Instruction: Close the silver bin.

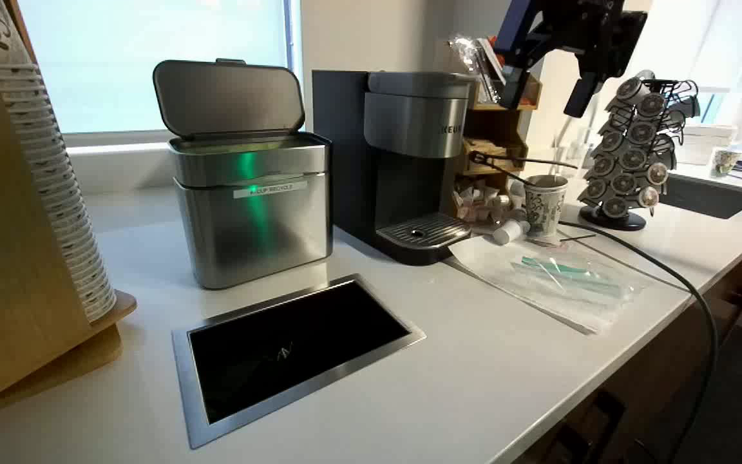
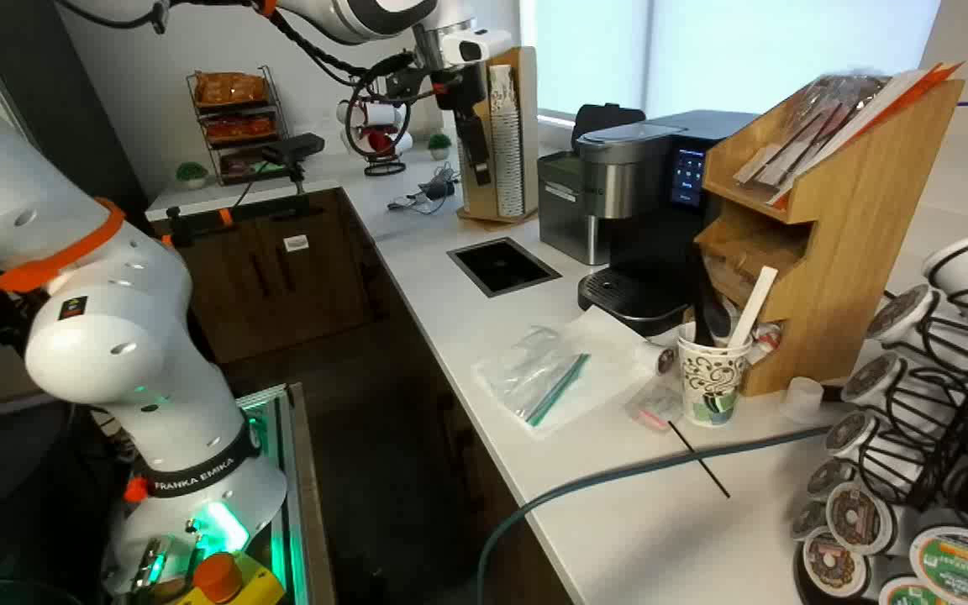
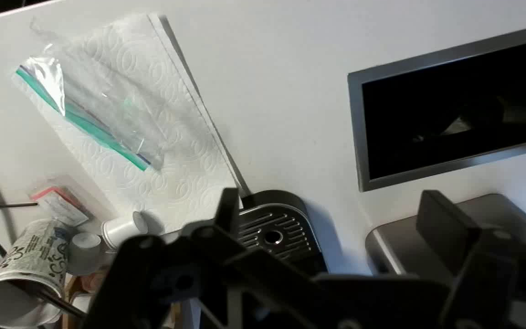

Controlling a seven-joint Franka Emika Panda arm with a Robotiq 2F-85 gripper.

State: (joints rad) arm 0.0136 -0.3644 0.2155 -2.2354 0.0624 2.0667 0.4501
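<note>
The silver bin point(image 1: 255, 225) stands on the white counter with its dark grey lid point(image 1: 229, 100) up, tilted back near the window. The bin also shows in an exterior view point(image 2: 562, 214), partly hidden behind the coffee machine, with its raised lid point(image 2: 606, 118) behind. In the wrist view a corner of the bin point(image 3: 397, 235) shows at the lower right, partly covered by a finger. My gripper point(image 1: 543, 102) is open and empty, high above the counter. It shows also in an exterior view point(image 2: 480, 172) and in the wrist view point(image 3: 329, 198). It touches nothing that I can see.
The coffee machine point(image 1: 416, 125) stands beside the bin. A steel-rimmed dark opening point(image 1: 300, 348) lies in front. A cup holder point(image 1: 29, 212) stands on the bin's other side. A wooden organizer point(image 2: 879, 227), paper cup point(image 2: 711, 378), pod rack point(image 1: 635, 148) and cable point(image 2: 618, 479) are also there.
</note>
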